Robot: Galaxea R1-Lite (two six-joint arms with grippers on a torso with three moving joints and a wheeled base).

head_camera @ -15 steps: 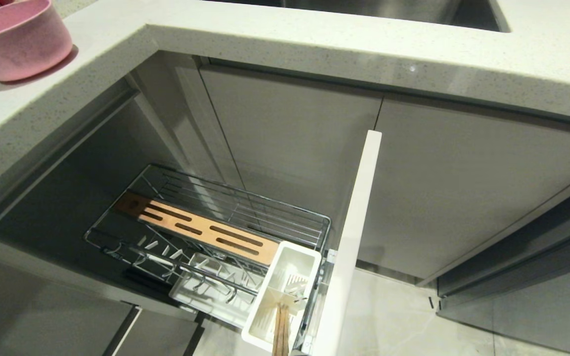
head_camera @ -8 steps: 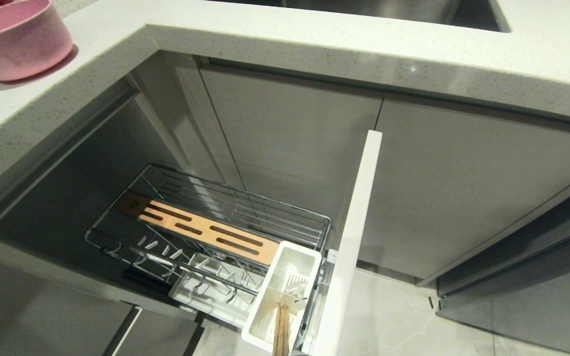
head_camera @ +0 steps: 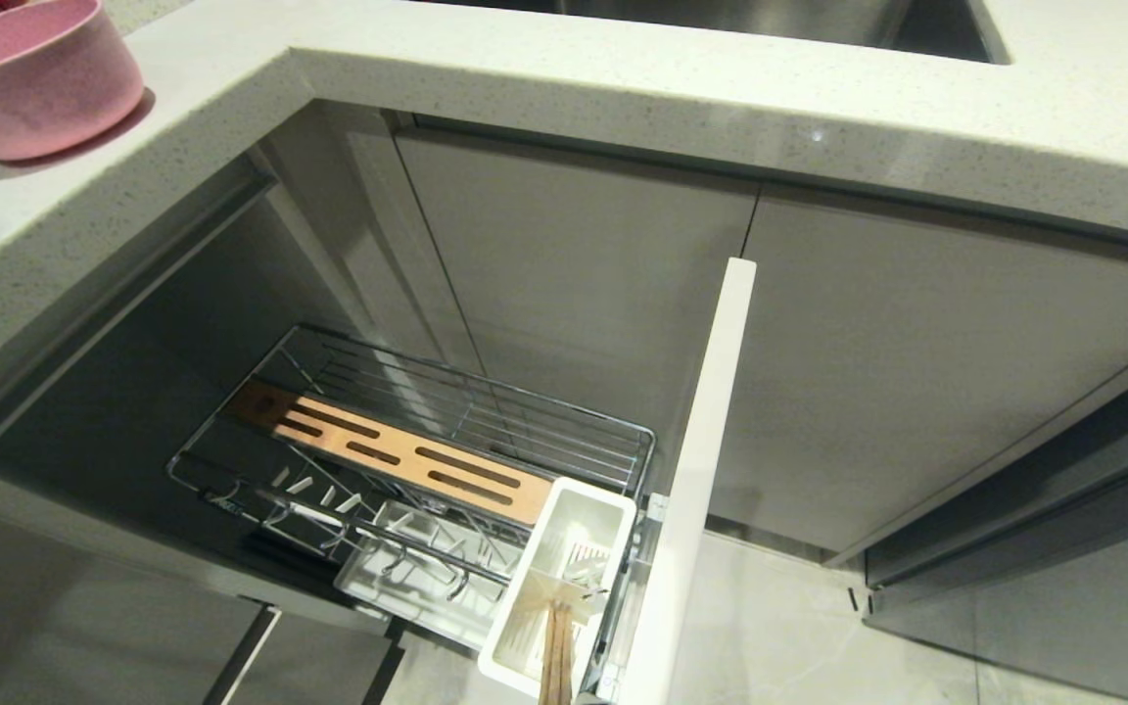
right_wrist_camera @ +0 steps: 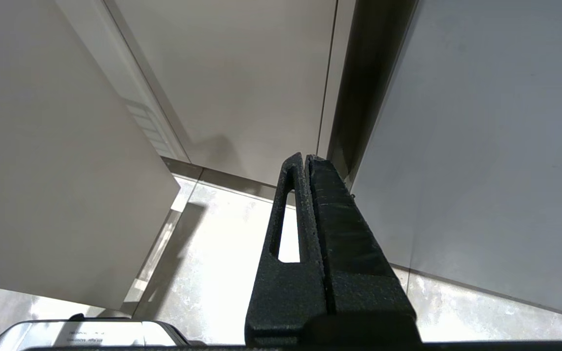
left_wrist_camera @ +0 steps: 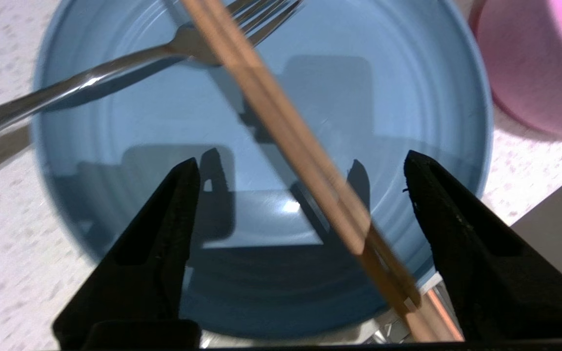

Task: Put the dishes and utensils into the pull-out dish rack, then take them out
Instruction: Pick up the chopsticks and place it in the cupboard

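Between the wide-open, empty fingers of the left gripper (left_wrist_camera: 300,243) a pair of chopsticks (left_wrist_camera: 286,126) lies across the blue plate (left_wrist_camera: 115,146) with the fork (left_wrist_camera: 90,83) on the table, pink bowl (left_wrist_camera: 539,68) beside, dish rack (head_camera: 407,460) holding only other chopsticks, so unloading looks nearly done; right gripper (right_wrist_camera: 308,161) closed, parked.

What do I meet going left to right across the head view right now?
pink bowl → wooden strip → white utensil cup holding chopsticks → white panel front

Matte black, tapered, slotted jaws
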